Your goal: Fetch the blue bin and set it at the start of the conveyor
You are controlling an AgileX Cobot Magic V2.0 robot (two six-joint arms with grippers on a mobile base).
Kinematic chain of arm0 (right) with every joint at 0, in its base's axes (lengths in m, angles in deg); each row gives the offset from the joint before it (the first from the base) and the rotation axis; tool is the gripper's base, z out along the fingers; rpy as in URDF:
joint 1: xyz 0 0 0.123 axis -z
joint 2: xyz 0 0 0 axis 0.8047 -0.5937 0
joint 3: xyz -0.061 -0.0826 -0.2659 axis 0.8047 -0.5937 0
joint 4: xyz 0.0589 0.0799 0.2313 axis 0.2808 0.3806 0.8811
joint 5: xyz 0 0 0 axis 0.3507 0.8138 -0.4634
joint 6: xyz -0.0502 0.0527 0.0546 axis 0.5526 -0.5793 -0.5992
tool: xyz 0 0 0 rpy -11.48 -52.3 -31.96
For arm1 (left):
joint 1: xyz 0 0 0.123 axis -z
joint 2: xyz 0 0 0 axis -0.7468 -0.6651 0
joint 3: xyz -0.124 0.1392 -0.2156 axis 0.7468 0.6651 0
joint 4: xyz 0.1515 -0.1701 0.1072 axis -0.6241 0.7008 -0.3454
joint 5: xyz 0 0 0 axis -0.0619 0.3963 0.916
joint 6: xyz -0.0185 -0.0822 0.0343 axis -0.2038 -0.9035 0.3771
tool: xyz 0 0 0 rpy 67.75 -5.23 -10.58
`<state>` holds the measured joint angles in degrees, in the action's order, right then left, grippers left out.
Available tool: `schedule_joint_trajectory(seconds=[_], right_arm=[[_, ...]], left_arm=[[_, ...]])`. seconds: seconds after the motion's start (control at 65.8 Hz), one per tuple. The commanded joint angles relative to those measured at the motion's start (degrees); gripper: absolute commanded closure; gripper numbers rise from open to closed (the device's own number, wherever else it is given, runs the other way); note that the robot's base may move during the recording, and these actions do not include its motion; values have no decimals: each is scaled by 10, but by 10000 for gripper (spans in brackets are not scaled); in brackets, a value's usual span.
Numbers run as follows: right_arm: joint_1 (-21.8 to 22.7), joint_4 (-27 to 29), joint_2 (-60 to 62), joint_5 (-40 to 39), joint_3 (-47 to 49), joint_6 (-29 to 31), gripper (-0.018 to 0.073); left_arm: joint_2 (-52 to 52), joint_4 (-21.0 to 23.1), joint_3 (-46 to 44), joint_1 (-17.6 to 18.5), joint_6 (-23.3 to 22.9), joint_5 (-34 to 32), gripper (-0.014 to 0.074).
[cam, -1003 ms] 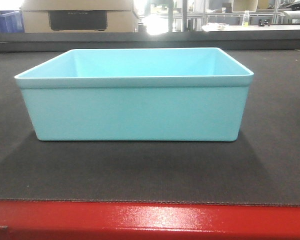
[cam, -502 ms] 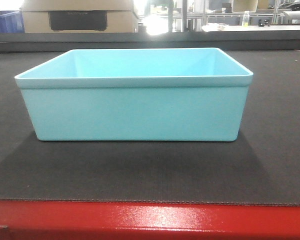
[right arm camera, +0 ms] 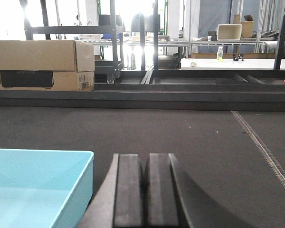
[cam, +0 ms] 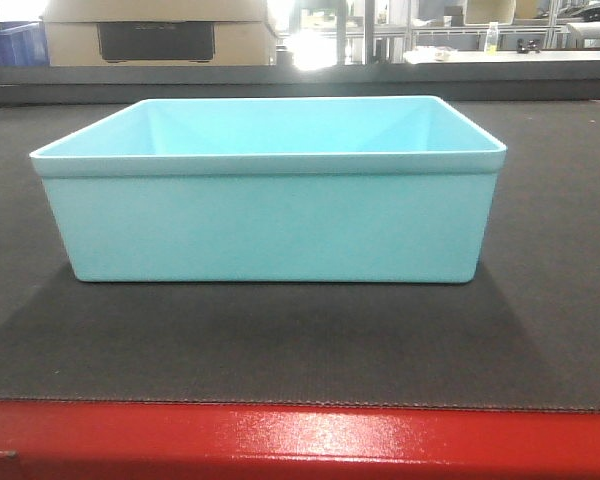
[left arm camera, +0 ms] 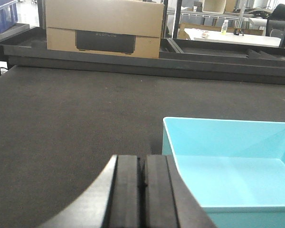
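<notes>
Bin sits empty on belt; light, stiff, slick walls, so pinch the rim. Left gripper and right gripper both closed, holding nothing.

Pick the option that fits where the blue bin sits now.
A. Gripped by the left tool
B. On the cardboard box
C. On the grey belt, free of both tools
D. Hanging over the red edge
C: the bin rests flat on the belt, behind the red edge; the left tool and right tool are shut beside it, holding nothing.
</notes>
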<state>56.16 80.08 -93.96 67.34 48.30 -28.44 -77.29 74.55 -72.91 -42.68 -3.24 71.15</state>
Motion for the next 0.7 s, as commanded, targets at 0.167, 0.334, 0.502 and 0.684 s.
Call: schedule_joint_trajectory(seconds=[0.167,0.334,0.502,0.684], right_arm=[[2,-4,3,-16,0,3,721],[2,-4,3,-16,0,3,721],[2,-4,3,-16,0,3,721],[2,-4,3,-16,0,3,721]], left_arm=[[2,-4,1,0,-1,-7,707],[2,-4,1,0,-1,-7,707],[2,-4,1,0,-1,-7,707],[16,-4,12,-15,1,-6,707]])
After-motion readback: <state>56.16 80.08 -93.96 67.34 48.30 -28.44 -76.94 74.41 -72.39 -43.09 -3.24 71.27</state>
